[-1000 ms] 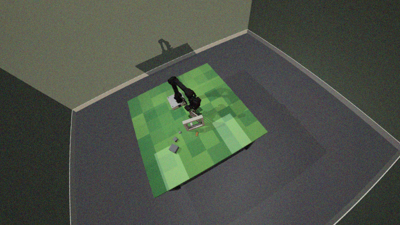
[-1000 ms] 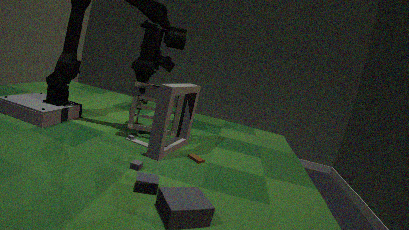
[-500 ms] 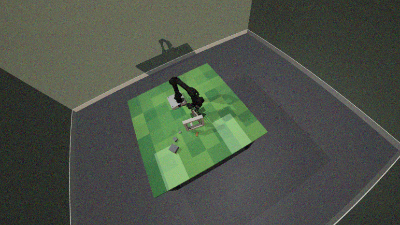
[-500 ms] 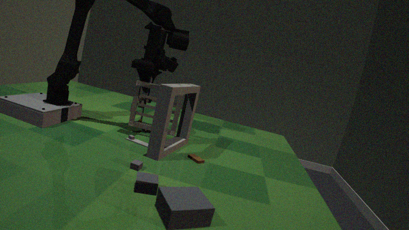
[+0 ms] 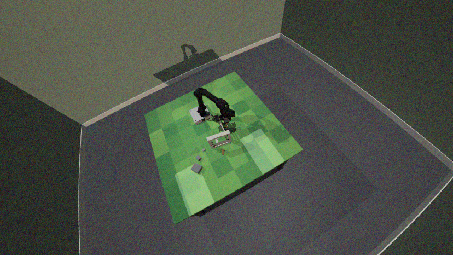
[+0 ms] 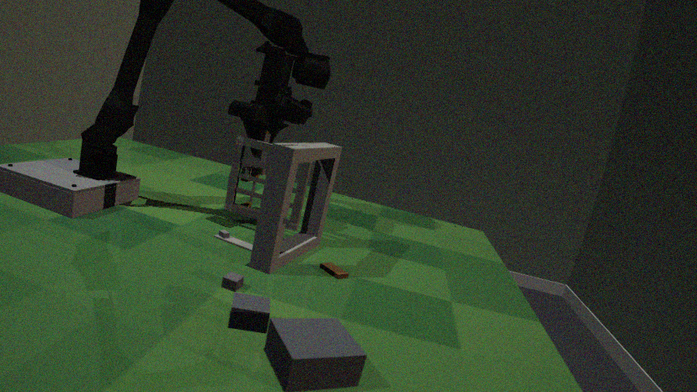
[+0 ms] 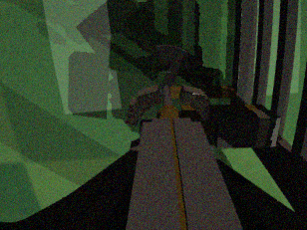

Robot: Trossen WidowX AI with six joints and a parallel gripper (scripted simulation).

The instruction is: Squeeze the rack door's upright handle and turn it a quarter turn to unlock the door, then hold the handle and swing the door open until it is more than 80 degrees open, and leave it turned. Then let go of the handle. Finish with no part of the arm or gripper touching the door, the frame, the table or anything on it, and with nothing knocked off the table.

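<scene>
The grey door frame (image 5: pixel 218 135) (image 6: pixel 275 209) stands upright on the table. The barred door (image 6: pixel 232 182) (image 7: pixel 246 54) is swung well out from it toward the arm's side; its exact angle is hard to tell. My gripper (image 7: pixel 172 165) points down beside the door and is shut on the upright handle, whose orange part (image 7: pixel 168 113) shows between the fingers in the wrist view. In the exterior view the door and frame partly hide the fingers. How far the handle is turned is too dark to tell.
An orange block (image 5: pixel 222 151) (image 6: pixel 333 270) lies in front of the frame. A large grey block (image 5: pixel 196 168) (image 6: pixel 316 341), a medium one (image 5: pixel 198 157) (image 6: pixel 249 314) and a small one (image 5: pixel 203 149) (image 6: pixel 232 281) stand nearby. A pale strip (image 6: pixel 238 242) lies beside the frame's foot.
</scene>
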